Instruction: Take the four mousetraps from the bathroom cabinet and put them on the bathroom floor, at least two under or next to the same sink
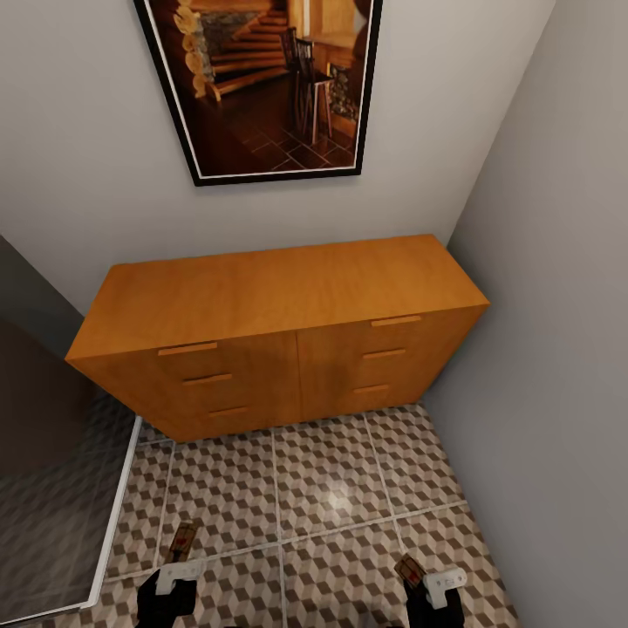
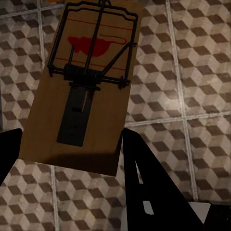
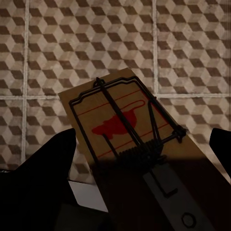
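both claws (image 1: 180, 571) (image 1: 433, 583) hold mousetraps (image 1: 182, 541) (image 1: 409, 570), open tile (image 1: 331, 497) ahead.

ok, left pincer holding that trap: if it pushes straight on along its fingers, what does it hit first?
Likely the tiled floor: beyond the mousetrap held in the left pincer, only tiles show in its wrist view. Depth is unclear.

Both arms are cut off by the head view's lower edge below the cabinet (image 1: 279, 331), leaving only the left gripper (image 1: 180, 565) and right gripper (image 1: 427, 583). Their 2 mousetraps (image 1: 182, 542) (image 1: 410, 571) look too small there for detail. The wall picture (image 1: 262, 83) is cropped.
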{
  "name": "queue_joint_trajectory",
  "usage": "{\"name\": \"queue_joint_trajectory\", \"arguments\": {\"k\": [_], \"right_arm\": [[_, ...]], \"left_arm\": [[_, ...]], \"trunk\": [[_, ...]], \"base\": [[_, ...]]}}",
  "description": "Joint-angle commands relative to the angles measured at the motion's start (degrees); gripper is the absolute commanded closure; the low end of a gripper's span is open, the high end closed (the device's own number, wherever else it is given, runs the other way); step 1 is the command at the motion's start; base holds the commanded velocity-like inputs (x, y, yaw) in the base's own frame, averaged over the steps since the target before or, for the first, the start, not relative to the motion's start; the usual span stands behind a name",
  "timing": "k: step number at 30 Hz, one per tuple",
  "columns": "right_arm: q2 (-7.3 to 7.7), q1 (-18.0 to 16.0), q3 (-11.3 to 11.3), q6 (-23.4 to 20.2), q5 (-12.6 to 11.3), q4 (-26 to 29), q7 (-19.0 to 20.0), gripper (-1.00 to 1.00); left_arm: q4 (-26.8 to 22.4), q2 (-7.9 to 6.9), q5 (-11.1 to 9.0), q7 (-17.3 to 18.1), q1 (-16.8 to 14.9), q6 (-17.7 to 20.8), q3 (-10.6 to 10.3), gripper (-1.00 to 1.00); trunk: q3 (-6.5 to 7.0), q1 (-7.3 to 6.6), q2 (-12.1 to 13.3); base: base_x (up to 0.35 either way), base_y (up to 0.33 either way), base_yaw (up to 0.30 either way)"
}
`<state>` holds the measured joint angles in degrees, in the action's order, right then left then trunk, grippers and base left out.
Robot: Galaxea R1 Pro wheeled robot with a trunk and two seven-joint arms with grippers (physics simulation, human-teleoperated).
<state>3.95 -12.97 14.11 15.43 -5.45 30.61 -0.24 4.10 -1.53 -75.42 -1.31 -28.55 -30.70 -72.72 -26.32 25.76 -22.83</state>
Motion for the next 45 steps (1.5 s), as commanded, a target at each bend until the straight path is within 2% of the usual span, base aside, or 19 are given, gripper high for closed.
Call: {"name": "queue_joint_trajectory", "arguments": {"k": [1, 10, 15, 20, 45], "right_arm": [[0.06, 0.0, 0.2, 0.2, -0.6, 0.0, -0.2, 1.0], [-0.12, 0.0, -0.9, 0.2, -0.8, 0.0, -2.2, 1.0], [-0.12, 0.0, -1.0, 0.6, -0.9, 0.0, -2.3, 1.0], [-0.08, 0.0, -1.0, 3.4, -0.8, 0.0, -2.4, 1.0], [0.01, 0.0, -1.0, 3.7, -0.8, -0.1, -2.4, 1.0]], "left_arm": [[0.0, 0.04, 0.1, -0.5, 0.0, -0.1, -0.4, 1.0], [0.0, 0.44, 0.1, -0.4, 0.0, -0.1, -0.4, 1.0], [0.0, 0.47, 0.1, -0.3, 0.0, -0.1, -0.4, 1.0], [0.0, 0.48, 0.1, -0.3, 0.0, -0.1, -0.4, 1.0], [0.0, 0.48, 0.1, -0.3, 0.0, -0.1, -0.4, 1.0]], "trunk": [[-0.07, 0.03, -0.1], [0.46, 0.03, -0.1], [0.91, 0.03, -0.1], [1.28, 0.03, -0.1], [2.77, 0.03, -0.1]], "base": [[0.0, 0.0, 0.0], [0.0, 0.0, 0.0], [0.0, 0.0, 0.0], [0.0, 0.0, 0.0], [0.0, 0.0, 0.0]]}}
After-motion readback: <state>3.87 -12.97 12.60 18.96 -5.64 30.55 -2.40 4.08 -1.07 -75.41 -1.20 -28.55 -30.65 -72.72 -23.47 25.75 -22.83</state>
